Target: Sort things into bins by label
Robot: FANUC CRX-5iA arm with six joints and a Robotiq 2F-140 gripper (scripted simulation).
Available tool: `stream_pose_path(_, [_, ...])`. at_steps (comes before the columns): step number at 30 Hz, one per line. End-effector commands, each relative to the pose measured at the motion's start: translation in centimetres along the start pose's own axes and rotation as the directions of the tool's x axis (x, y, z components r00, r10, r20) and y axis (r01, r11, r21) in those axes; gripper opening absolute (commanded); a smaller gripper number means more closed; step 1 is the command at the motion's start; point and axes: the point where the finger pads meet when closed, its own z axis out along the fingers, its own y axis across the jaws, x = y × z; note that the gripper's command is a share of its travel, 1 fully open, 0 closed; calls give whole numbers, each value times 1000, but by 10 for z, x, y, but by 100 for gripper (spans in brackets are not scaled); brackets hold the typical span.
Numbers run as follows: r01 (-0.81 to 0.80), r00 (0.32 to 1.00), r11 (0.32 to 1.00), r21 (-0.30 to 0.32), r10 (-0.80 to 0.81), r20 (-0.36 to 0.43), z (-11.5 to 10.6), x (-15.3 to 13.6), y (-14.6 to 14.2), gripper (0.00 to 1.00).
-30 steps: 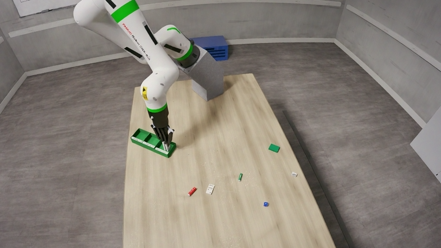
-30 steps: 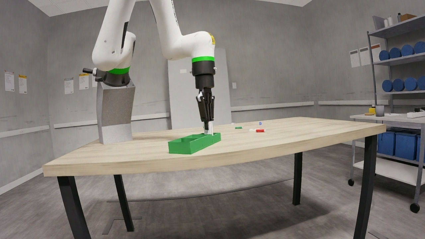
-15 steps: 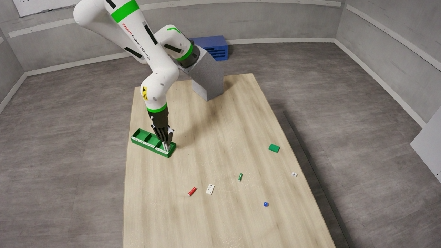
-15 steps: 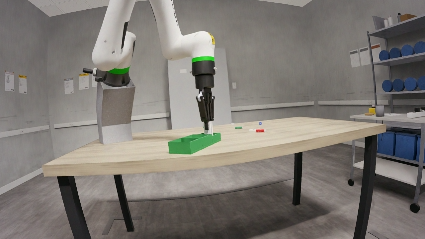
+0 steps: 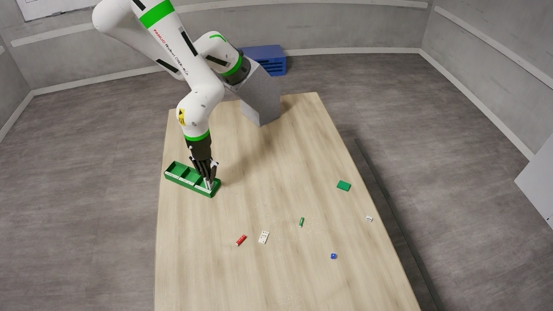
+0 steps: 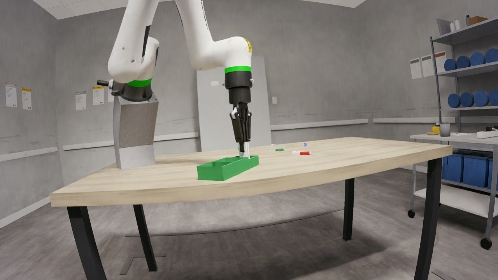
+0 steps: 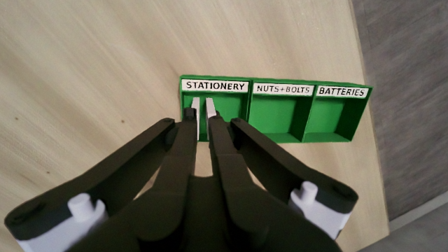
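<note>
A green bin (image 5: 184,185) (image 6: 222,170) (image 7: 357,112) with three compartments stands flat near the table's left edge. Its labels read STATIONERY, NUTS+BOLTS and BATTERIES. My gripper (image 5: 209,185) (image 6: 245,153) (image 7: 202,107) points straight down with its white fingertips inside the STATIONERY compartment. The fingers are nearly together and I see nothing between them. The other two compartments look empty. On the table lie a red cylinder (image 5: 241,239) (image 6: 304,153), a white domino (image 5: 263,236), a green cylinder (image 5: 301,221), a flat green block (image 5: 343,185), a white die (image 5: 368,218) and a blue die (image 5: 333,255) (image 6: 305,144).
The arm's grey pedestal (image 5: 259,96) (image 6: 134,132) stands at the table's far end. The bin sits close to the table's left edge. A blue crate (image 5: 266,58) is on the floor behind, and a shelf trolley (image 6: 463,139) stands beside the table.
</note>
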Motion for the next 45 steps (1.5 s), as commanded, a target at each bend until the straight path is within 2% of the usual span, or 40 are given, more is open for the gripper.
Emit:
stream_pose_path(1, [0, 1000, 1000, 0, 0, 0, -3, 0, 0, 15])
stream_pose_path(22, [0, 1000, 1000, 0, 0, 0, -28, 0, 0, 15])
stream_pose_path(28, [0, 1000, 1000, 0, 0, 0, -52, 0, 0, 15])
stream_pose_path(33, [0, 1000, 1000, 0, 0, 0, -52, 0, 0, 15])
stream_pose_path(45, [0, 1000, 1000, 0, 0, 0, -152, 0, 0, 15])
